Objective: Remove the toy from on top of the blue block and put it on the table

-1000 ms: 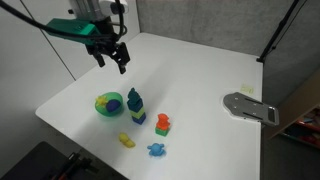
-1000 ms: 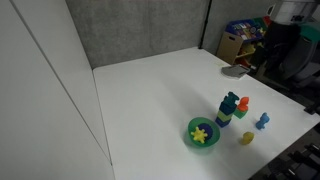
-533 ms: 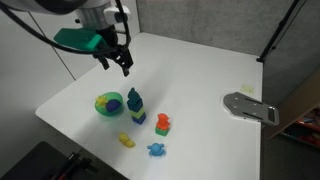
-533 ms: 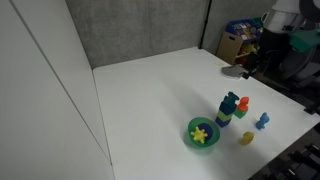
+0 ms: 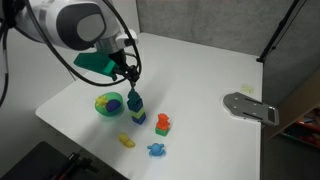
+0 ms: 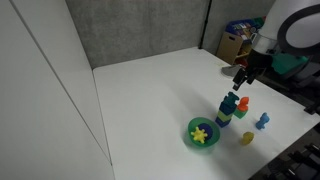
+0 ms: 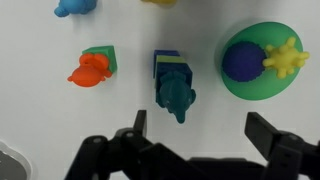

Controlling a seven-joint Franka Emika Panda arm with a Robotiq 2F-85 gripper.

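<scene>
Most of the upper blue block [image 7: 165,61] hides under the toy [image 7: 176,92], beneath the spread gripper [image 7: 198,122].

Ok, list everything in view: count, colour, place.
toy: one, teal-green, on top of the upper blue block
blue blocks: two, dark blue, in a stack on the table beside the bowl
bowl: one, green, on the table
ball: one, blue, in the bowl
star piece: one, yellow, in the bowl
orange-red toy: one, green part, beside the blocks, opposite the bowl
yellow toy: one, near the table edge
light-blue toy: one, near the yellow toy
grey flat piece: one, at the table edge
table: one, white
gripper: one, black, open, above the toy
</scene>
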